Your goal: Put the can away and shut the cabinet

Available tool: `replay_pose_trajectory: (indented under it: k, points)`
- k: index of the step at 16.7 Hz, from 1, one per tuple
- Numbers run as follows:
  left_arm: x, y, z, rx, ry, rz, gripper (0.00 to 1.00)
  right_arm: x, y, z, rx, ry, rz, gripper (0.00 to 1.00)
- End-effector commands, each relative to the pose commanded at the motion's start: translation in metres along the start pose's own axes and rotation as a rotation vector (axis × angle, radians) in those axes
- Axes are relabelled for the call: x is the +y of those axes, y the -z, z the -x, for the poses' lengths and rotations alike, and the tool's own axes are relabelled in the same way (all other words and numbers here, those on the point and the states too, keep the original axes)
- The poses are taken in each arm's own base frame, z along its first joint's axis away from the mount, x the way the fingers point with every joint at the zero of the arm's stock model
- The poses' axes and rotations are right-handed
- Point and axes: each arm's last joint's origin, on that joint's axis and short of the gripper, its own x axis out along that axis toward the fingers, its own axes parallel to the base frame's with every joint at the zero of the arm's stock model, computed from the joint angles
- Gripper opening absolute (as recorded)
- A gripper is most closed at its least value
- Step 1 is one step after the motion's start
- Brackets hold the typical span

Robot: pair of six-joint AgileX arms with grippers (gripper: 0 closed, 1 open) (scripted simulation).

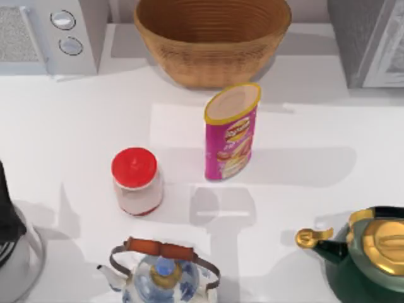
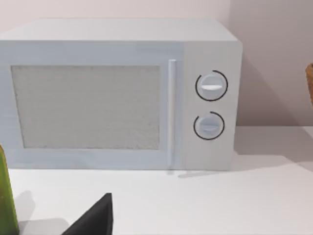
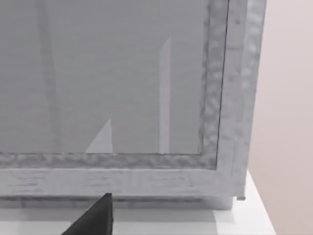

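On white table (image 1: 76, 126) — upright can (image 1: 231, 132)

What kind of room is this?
Probably a kitchen counter, in a rendered simulation. There is a microwave, two kettles, one green and one blue-patterned, and a wicker basket.

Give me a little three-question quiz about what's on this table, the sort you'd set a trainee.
1. True or false: the pink chips can stands upright on the white table.
2. Which thing stands nearest the can at the top view's left? A) microwave B) red-lidded jar C) green teapot
3. Fill in: behind the can, at the back of the table, sits a wicker ____.

Key: 1 true; 2 B; 3 basket.
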Motion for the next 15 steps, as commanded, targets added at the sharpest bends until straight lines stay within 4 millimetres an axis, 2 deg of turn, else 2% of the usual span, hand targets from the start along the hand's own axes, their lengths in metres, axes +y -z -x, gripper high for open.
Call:
replay_pose_trajectory:
  k: [5,8,11,13,15]
  points:
    - [0.0,0.0,0.0,0.0,0.0,0.0,1.0,-0.001,-0.001,-0.001,0.002,0.0,-0.003,1.0]
    - [0.0,0.0,0.0,0.0,0.0,0.0,1.0,-0.019,-0.014,-0.007,0.007,0.01,-0.009,1.0]
    - [0.0,0.0,0.0,0.0,0.0,0.0,1.0,-0.047,-0.047,-0.018,0.007,0.017,-0.008,1.0]
    - [0.0,0.0,0.0,0.0,0.0,0.0,1.0,-0.065,-0.081,-0.026,0.007,0.02,-0.005,1.0]
    - [0.0,0.0,0.0,0.0,0.0,0.0,1.0,-0.078,-0.124,-0.031,0.012,0.02,-0.011,1.0]
